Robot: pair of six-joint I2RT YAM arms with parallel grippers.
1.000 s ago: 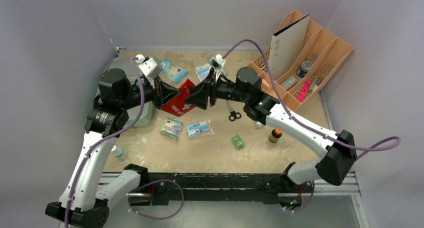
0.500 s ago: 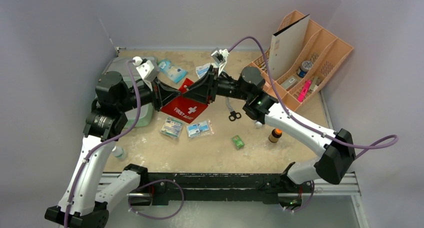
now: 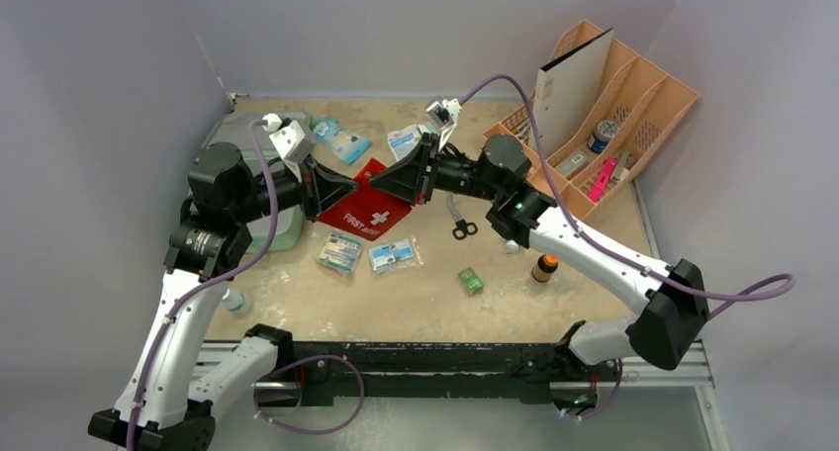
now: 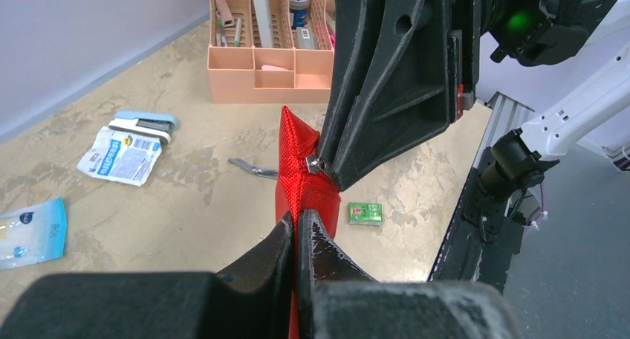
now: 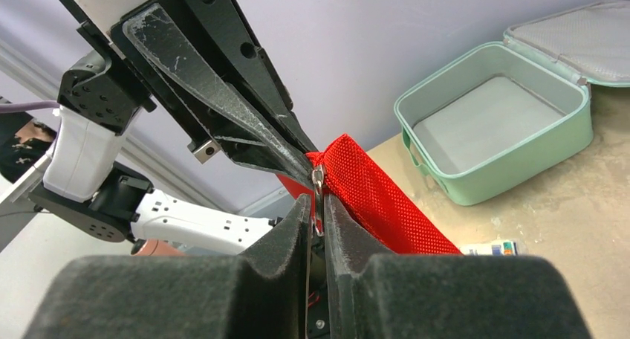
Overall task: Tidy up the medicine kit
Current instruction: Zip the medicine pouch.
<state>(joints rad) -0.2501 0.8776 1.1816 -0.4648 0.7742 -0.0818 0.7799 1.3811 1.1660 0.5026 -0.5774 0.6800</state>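
Observation:
The medicine kit is a mint-green case standing open and empty, its lid folded back; in the top view it sits behind my left arm. Both grippers hold a red mesh first-aid pouch up off the table between them. My left gripper is shut on one edge of the pouch. Facing it, my right gripper is shut on the pouch's metal zipper pull. The two grippers nearly touch tip to tip.
A peach slotted organizer stands at the back right. Black scissors, a small green box, a brown bottle and flat packets lie on the table. More packets lie at the back.
My right gripper has closed down onto the zipper pull. The pouch has stayed up off the table between the two grippers. My right wrist has risen slightly.

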